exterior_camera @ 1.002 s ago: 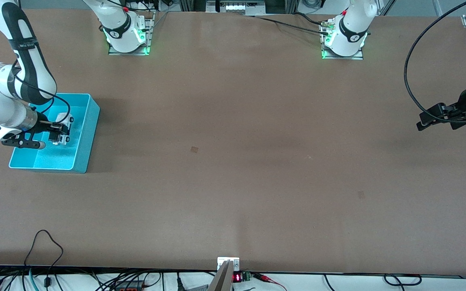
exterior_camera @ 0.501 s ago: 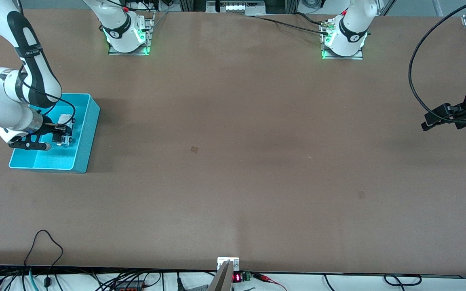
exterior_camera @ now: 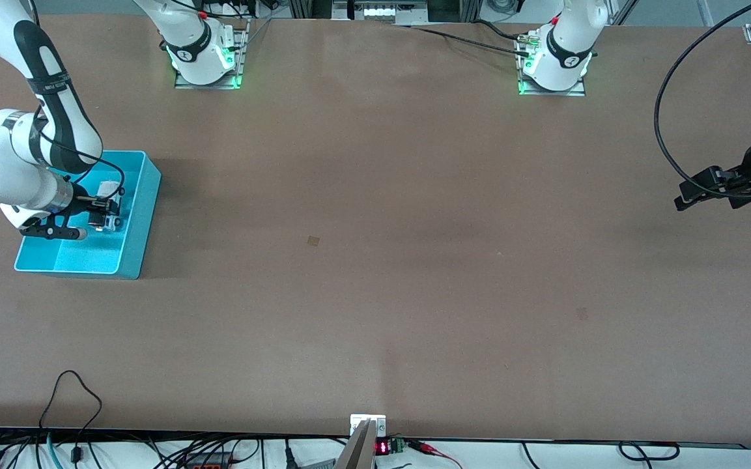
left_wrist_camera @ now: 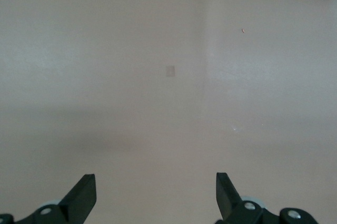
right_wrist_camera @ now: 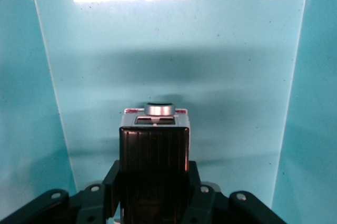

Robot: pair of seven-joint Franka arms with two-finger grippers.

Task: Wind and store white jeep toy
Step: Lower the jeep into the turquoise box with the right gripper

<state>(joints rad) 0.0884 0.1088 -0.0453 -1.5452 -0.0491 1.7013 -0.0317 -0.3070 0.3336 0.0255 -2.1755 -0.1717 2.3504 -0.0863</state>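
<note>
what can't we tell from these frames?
- White jeep toy: in the right wrist view the right pincer covers its sides; wheels unseen.
- Whether it touches the turquoise bin floor: front view too small.
- Left pincer: open over bare table, waiting.

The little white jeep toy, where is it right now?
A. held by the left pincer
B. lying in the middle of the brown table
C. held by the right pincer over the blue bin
C: the right pincer grips the white jeep toy over the blue bin; the left pincer is open and holds nothing.
</note>
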